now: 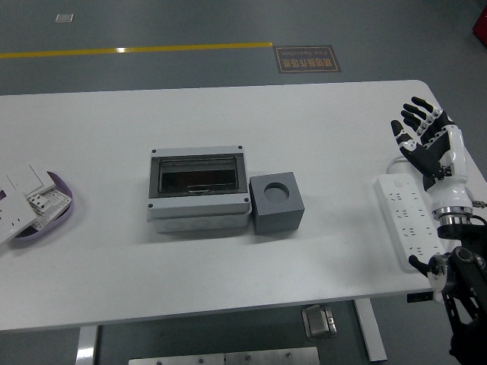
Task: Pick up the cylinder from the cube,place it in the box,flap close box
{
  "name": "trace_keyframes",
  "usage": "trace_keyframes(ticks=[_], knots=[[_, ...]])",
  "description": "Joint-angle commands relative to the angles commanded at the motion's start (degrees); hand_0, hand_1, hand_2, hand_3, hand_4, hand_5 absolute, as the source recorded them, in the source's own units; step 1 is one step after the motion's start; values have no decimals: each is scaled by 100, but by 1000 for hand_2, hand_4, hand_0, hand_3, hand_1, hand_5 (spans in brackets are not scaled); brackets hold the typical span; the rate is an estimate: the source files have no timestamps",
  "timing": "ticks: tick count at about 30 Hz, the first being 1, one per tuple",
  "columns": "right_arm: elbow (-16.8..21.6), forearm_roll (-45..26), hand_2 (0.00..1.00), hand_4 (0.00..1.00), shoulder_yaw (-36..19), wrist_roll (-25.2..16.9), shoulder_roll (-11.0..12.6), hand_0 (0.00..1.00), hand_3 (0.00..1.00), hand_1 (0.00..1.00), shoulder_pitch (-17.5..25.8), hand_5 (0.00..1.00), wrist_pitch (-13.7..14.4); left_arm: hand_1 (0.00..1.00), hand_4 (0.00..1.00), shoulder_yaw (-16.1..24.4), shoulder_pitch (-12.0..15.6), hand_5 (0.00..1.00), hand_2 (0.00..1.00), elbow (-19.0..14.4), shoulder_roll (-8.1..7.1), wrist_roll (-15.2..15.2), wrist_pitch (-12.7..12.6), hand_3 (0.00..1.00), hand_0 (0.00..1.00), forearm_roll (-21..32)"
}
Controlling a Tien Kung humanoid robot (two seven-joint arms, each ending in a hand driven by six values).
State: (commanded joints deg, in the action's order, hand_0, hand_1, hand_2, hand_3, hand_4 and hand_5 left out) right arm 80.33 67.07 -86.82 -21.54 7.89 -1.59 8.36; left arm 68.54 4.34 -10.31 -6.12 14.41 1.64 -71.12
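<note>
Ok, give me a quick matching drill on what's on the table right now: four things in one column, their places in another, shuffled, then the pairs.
Things:
1. box
2. cube
3. power strip
4. right hand

Places or states:
A. far right of the table, lying flat near the edge
B. raised above the table's right edge, fingers spread, holding nothing
C. middle of the table, dark window facing up
D. right beside the box, round recess on top

Pairs: 1-C, 2-D, 3-A, 4-B
</note>
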Motion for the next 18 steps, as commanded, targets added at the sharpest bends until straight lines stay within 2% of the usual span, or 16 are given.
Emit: trace_keyframes(ticks=[18], knots=[[-61, 42, 722, 764, -139, 14, -38, 817, 717, 746, 53, 63, 137, 581, 665, 131, -135, 264, 557, 0, -8, -8, 33, 600, 599, -148]])
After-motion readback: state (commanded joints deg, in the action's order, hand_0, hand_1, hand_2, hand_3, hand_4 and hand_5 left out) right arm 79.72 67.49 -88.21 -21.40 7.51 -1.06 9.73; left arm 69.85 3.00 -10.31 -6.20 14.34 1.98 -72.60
